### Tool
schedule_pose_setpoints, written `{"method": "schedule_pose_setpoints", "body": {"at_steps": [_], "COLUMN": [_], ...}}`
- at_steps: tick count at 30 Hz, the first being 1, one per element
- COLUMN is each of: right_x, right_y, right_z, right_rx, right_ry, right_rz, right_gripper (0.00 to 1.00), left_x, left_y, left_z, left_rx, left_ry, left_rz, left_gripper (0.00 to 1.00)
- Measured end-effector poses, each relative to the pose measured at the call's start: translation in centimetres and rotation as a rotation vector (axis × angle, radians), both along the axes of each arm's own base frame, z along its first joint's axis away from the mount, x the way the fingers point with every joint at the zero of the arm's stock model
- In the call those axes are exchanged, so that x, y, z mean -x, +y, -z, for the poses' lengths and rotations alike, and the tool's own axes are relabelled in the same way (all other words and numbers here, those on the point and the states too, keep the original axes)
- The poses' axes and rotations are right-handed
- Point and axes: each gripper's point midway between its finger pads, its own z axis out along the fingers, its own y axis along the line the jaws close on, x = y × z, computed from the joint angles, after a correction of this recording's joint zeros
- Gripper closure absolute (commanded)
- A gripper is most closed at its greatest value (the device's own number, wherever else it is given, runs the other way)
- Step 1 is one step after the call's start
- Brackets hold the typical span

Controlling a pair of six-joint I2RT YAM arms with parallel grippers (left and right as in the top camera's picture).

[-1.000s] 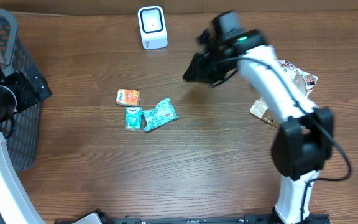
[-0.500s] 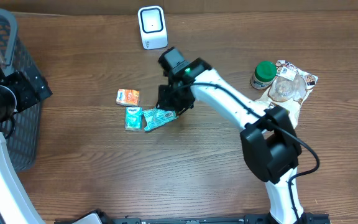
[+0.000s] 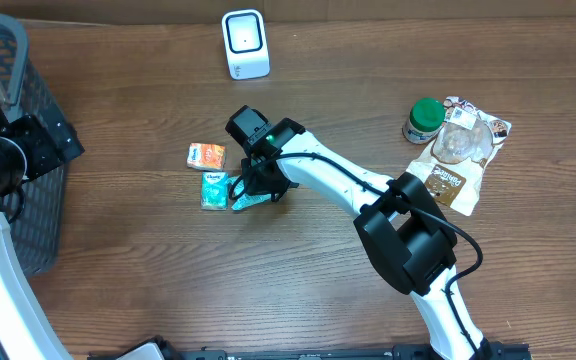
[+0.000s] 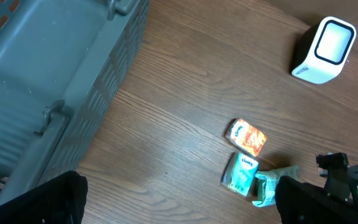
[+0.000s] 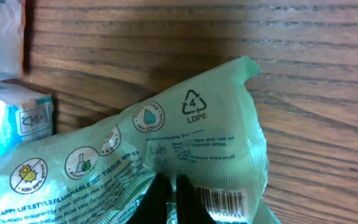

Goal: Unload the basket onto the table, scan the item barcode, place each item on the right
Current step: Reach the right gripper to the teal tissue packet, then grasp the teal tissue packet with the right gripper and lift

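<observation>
A green wet-wipes pack lies on the wooden table, its barcode facing up near my right fingers. My right gripper is shut on a fold of this pack. In the overhead view the right gripper sits over the pack, hiding most of it. The white scanner stands at the back edge. My left gripper hangs open high above the table beside the basket, holding nothing; from it the wipes pack shows far off to the right.
A teal tissue pack touches the wipes pack on its left, with an orange pack just behind. A grey basket stands at the left edge. A green-lidded jar and packets lie at the right.
My right arm has swung from the back right over to the left, come down on the wipes pack and closed on it. The left arm has not moved.
</observation>
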Motion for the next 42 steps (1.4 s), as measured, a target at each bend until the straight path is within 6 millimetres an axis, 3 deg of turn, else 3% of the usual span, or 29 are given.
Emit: {"method": "schedule_pose_setpoints", "body": {"at_steps": [4, 13, 16, 17, 23, 25, 27, 28, 29, 30, 33, 38, 42], "right_x": [-0.1, -0.4, -0.5, -0.5, -0.5, -0.8, -1.2, -1.4, -1.5, -1.4, 0.0, 3.0, 5.7], "right_y": [0.2, 0.0, -0.2, -0.2, -1.2, -1.1, -0.3, 0.6, 1.4, 2.2, 4.3, 8.1, 9.8], "right_z": [-0.2, -0.4, -0.3, -0.2, -0.9, -2.0, -3.5, -4.5, -5.2, -5.7, -6.3, -6.2, -4.3], "right_rx": [0.000, 0.013, 0.026, 0.026, 0.063, 0.061, 0.025, -0.015, -0.051, -0.087, -0.175, -0.266, -0.276], "right_ry": [-0.011, -0.026, -0.033, -0.030, 0.022, 0.026, 0.016, 0.010, 0.007, 0.011, 0.052, 0.087, 0.114], "right_rz": [-0.006, -0.017, -0.019, -0.022, -0.053, -0.061, -0.079, -0.101, -0.117, -0.124, -0.167, -0.242, -0.283], "right_gripper": [0.57, 0.30, 0.01, 0.00, 0.00, 0.05, 0.19, 0.31, 0.52, 0.62, 0.74, 0.76, 0.76], "left_x": [0.0, 0.0, 0.0, 0.0, 0.0, 0.0, 0.0, 0.0, 0.0, 0.0, 0.0, 0.0, 0.0], "left_y": [0.0, 0.0, 0.0, 0.0, 0.0, 0.0, 0.0, 0.0, 0.0, 0.0, 0.0, 0.0, 0.0], "left_z": [0.0, 0.0, 0.0, 0.0, 0.0, 0.0, 0.0, 0.0, 0.0, 0.0, 0.0, 0.0, 0.0], "left_rx": [0.000, 0.000, 0.000, 0.000, 0.000, 0.000, 0.000, 0.000, 0.000, 0.000, 0.000, 0.000, 0.000], "left_ry": [0.000, 0.000, 0.000, 0.000, 0.000, 0.000, 0.000, 0.000, 0.000, 0.000, 0.000, 0.000, 0.000], "left_rz": [0.000, 0.000, 0.000, 0.000, 0.000, 0.000, 0.000, 0.000, 0.000, 0.000, 0.000, 0.000, 0.000], "left_gripper": [0.01, 0.00, 0.00, 0.00, 0.01, 0.00, 0.00, 0.00, 0.00, 0.00, 0.00, 0.00, 0.00]}}
